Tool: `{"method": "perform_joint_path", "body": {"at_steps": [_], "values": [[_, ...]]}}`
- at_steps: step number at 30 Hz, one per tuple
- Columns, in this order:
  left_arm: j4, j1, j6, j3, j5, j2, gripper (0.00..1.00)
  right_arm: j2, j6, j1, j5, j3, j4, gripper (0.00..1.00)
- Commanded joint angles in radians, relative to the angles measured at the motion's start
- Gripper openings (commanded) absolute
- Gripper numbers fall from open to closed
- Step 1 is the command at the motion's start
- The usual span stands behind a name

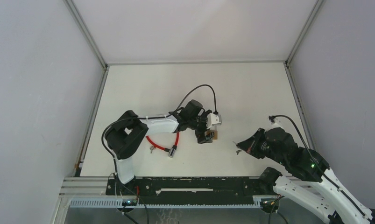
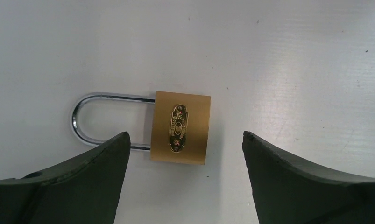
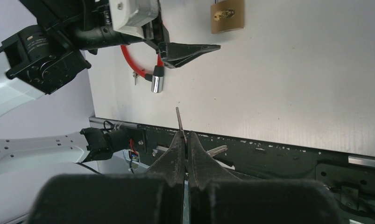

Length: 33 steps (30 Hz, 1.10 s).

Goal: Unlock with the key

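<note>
- Padlock lies flat near the middle of the white surface, label side up. The steel shackle runs out of one end, and both legs appear to be seated in the body.
- Left tool hangs over it, spread wide, with one finger on each side of the brass body. I see no contact.
- Right tool waits well apart from the lock, pinched tight on the key. The thin blade pokes out past the fingertips.
- Handling, my guess: the lock is small but dense and fully rigid. Its smooth brass sides are likely slick and could slide on the surface when pushed.
- Best hold looks to be across the body's two side edges, clear of the shackle, leaving the end opposite the shackle free for the key.
- The key is stiff and thin, and it may pivot in the pinch when twisted.
- A red cable lock lies near the left arm, apart from the padlock.
</note>
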Motion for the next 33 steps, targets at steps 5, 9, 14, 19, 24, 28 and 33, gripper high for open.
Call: {"method": "perform_joint_path", "body": {"at_steps": [5, 9, 14, 19, 24, 28, 33], "values": [[0.008, -0.012, 0.017, 0.09, -0.002, 0.073, 0.87, -0.006, 0.011, -0.011, -0.021, 0.037, 0.002, 0.0], [0.021, -0.014, 0.009, 0.092, -0.029, 0.086, 0.82, -0.013, 0.018, -0.011, -0.026, 0.037, -0.002, 0.0], [0.03, -0.026, 0.004, 0.082, -0.079, 0.096, 0.75, -0.034, 0.031, -0.01, -0.021, 0.037, -0.024, 0.0], [0.016, -0.034, -0.027, 0.086, -0.102, 0.112, 0.55, -0.051, 0.036, -0.011, -0.024, 0.037, -0.032, 0.0], [0.025, -0.039, -0.065, 0.028, -0.124, 0.077, 0.4, -0.054, 0.031, -0.012, -0.007, 0.037, -0.041, 0.0], [0.049, -0.042, -0.126, -0.047, -0.156, 0.024, 0.36, -0.044, 0.016, -0.013, -0.001, 0.037, -0.034, 0.0], [0.059, -0.043, -0.292, -0.126, -0.224, -0.03, 0.29, -0.033, -0.001, -0.014, 0.01, 0.023, -0.009, 0.0]]}}
